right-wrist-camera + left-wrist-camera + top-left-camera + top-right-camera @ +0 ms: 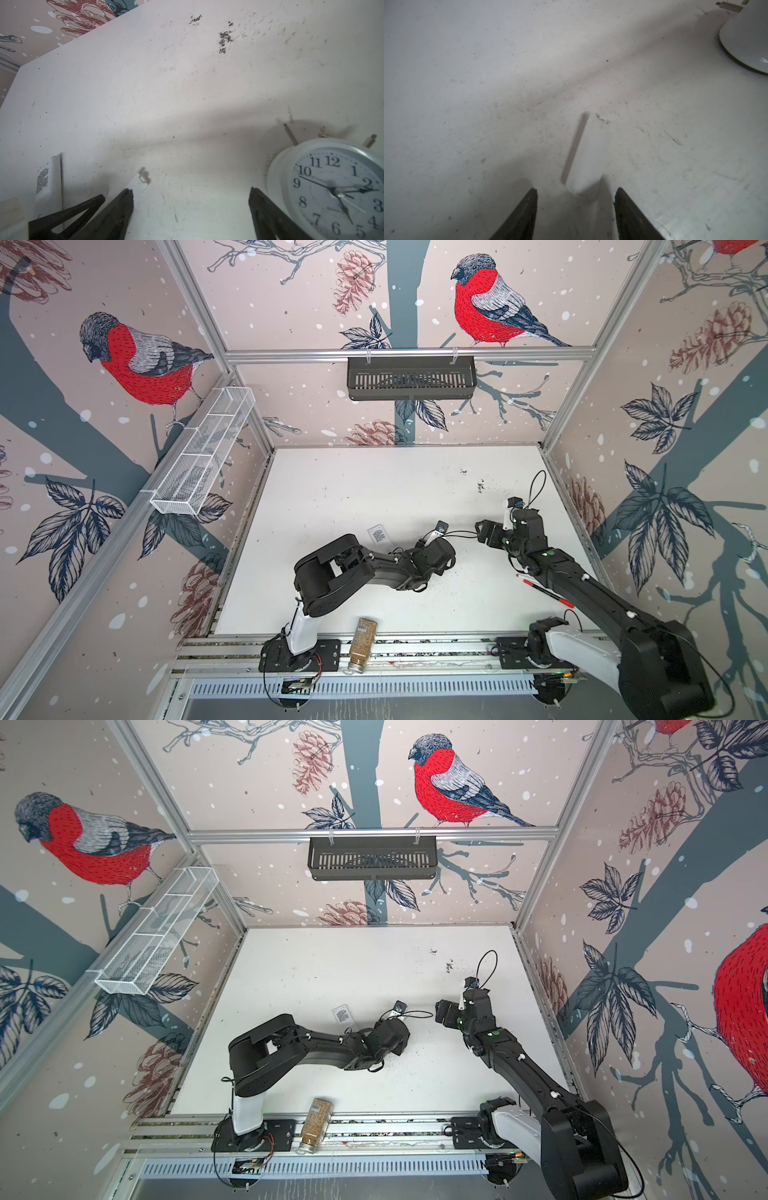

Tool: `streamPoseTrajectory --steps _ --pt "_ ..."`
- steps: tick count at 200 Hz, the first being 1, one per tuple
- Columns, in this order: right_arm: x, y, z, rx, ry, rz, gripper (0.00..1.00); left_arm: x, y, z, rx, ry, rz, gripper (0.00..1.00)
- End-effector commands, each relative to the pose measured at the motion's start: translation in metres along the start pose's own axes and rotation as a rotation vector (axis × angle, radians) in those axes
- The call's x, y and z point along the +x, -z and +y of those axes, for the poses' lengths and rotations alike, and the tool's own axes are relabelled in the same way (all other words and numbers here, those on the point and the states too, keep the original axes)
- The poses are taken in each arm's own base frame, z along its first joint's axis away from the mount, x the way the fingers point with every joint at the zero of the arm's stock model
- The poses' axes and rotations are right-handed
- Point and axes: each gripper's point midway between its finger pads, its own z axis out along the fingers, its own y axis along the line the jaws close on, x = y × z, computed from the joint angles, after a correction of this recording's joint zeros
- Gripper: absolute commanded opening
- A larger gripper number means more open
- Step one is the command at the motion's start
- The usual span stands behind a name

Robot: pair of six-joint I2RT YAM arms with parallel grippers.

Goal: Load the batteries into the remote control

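The left pincer (pixel 576 190) stands apart, tips flanking the near end of a flat white cover (pixel 588 153) lying lengthwise ahead on the worktop (pixel 467 83). The remote control (pixel 377 534) lies label-up just upper left of the left wrist in a top view; left arm nearer. The right pincer (pixel 191 197) is apart, empty. No batteries show.

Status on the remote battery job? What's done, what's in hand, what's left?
Done: little shows. The remote control lies label side up; a white strip, maybe its cover, lies loose on the table. In hand: nothing; left gripper and right gripper are both open and empty. Left: the batteries are not in view, so picking and loading them appears pending.
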Motion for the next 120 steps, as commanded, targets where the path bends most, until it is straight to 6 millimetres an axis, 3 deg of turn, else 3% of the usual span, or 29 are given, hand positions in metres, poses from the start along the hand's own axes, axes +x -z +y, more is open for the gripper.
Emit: streamPoseTrajectory --steps 1,31,63,88,120 --pt "-0.001 -0.001 0.004 -0.022 0.007 0.002 0.89 -0.018 0.014 -0.008 0.022 0.003 -0.059 0.77" --pt "0.011 -0.006 0.016 -0.088 0.027 0.066 0.89 -0.037 0.037 0.007 -0.014 0.03 -0.124 0.97" --pt "0.039 -0.014 0.043 -0.171 0.06 0.18 0.89 -0.051 0.059 0.023 -0.027 0.018 -0.132 0.97" --pt "0.058 -0.02 0.069 -0.236 0.077 0.24 0.89 -0.057 0.077 0.055 0.011 0.135 -0.124 0.97" --pt "0.081 -0.04 0.088 -0.274 0.068 0.328 0.89 -0.065 0.113 0.096 0.016 0.234 -0.194 0.98"
